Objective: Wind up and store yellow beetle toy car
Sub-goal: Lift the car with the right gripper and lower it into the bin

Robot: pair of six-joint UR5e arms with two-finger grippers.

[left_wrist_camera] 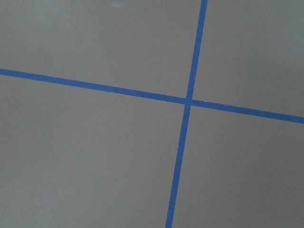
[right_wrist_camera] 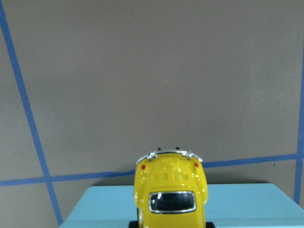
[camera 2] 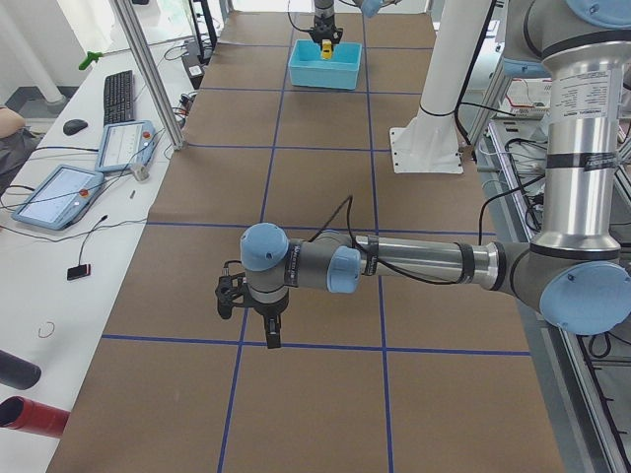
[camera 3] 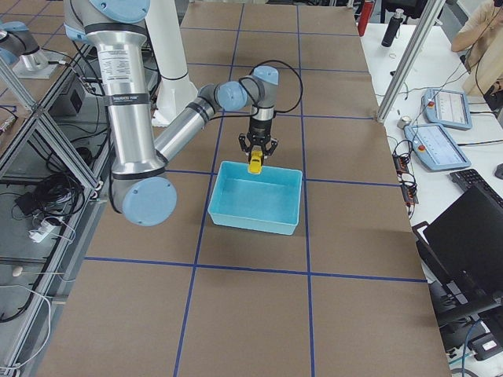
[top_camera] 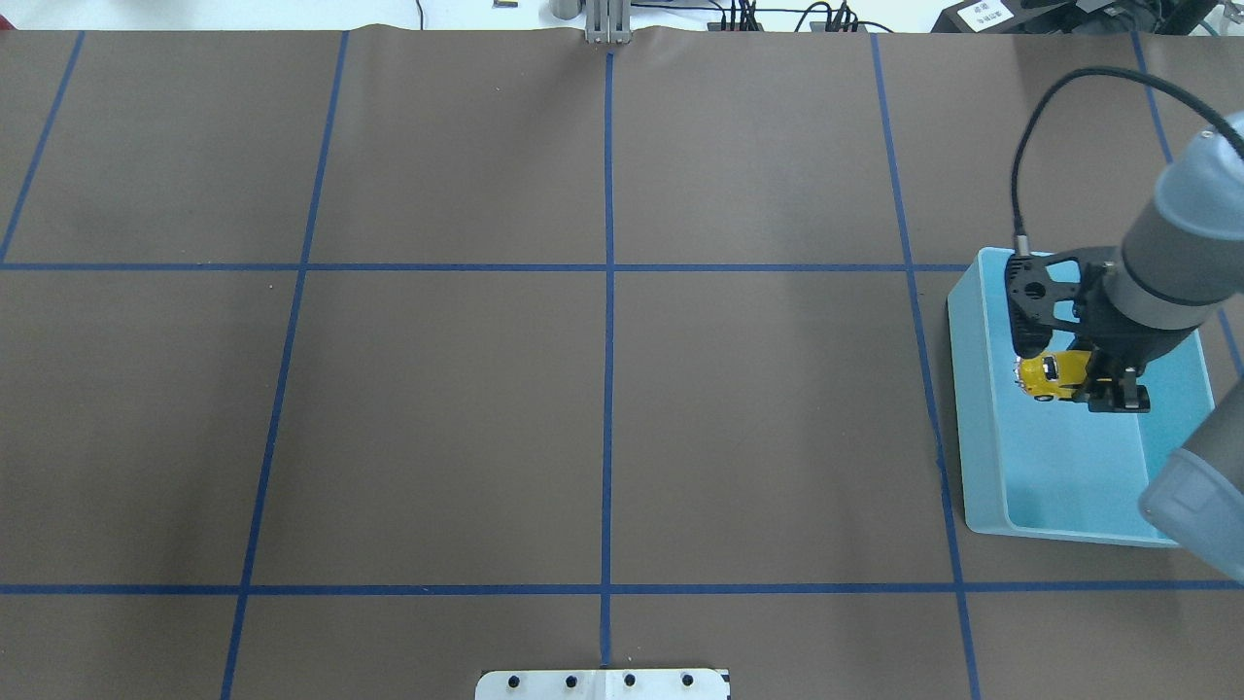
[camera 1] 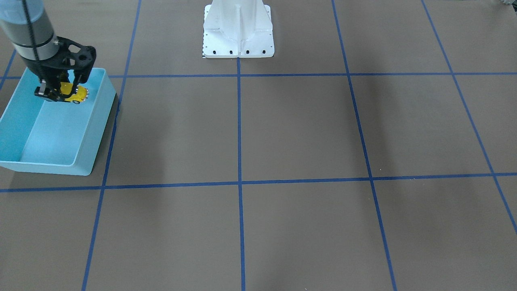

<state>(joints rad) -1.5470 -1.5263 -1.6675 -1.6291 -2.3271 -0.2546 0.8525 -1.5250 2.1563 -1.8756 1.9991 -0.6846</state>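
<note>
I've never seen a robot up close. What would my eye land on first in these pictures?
The bright yellow beetle toy car stands out, pinched in the right hand just over one end of the light blue bin on the robot's right side. Next comes the brown table crossed by blue tape lines, with the left hand hanging over it far from the bin.

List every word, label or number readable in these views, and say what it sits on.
Nothing is legible in any view.
White label beyond the table's far edge: too small to read.
Right arm sticker: print blurred.
Left arm sticker: print blurred.
Yellow beetle toy car: no lettering shows.
</note>
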